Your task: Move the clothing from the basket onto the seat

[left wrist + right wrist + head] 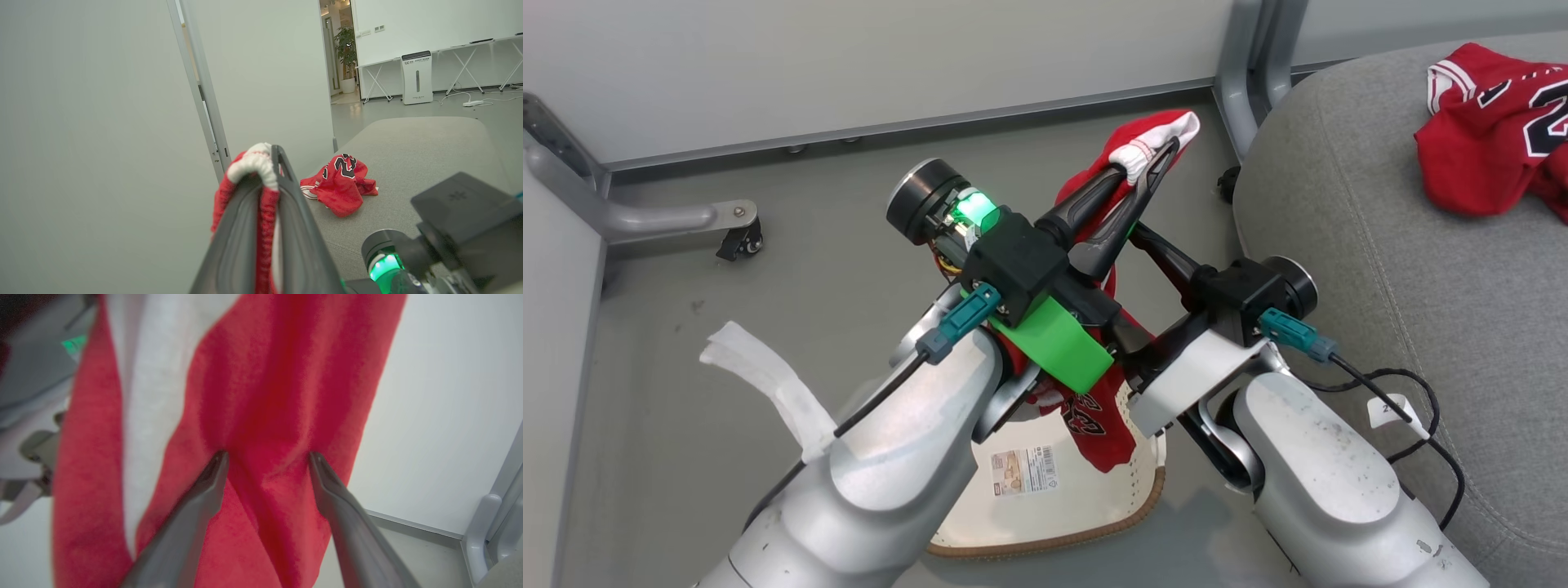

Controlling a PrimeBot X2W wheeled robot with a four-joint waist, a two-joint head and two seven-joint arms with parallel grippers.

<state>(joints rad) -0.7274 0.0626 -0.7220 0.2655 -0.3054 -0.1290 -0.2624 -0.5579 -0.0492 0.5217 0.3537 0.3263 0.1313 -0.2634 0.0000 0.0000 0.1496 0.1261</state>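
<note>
The red shorts [1094,420] with white stripes hang from my left gripper [1156,155], which is shut on their white-edged waistband [255,161] high above the floor. Their lower end dangles over the cream basket [1086,523], which stands on the floor under my arms with its label sticker [1023,472] showing. My right gripper [267,457] is open, its fingertips [218,457] pressed against the hanging red cloth [265,396]; its fingers [1168,253] cross beneath the left ones. The red jersey [1490,139] lies crumpled on the grey seat [1380,245], number up [341,183].
A white partition wall and its metal frame legs, with a caster [742,241], stand behind the basket. A black cable [1417,408] trails over the seat's near edge. Beyond the seat [408,151] is a room with a white floor appliance [416,77] and folding tables.
</note>
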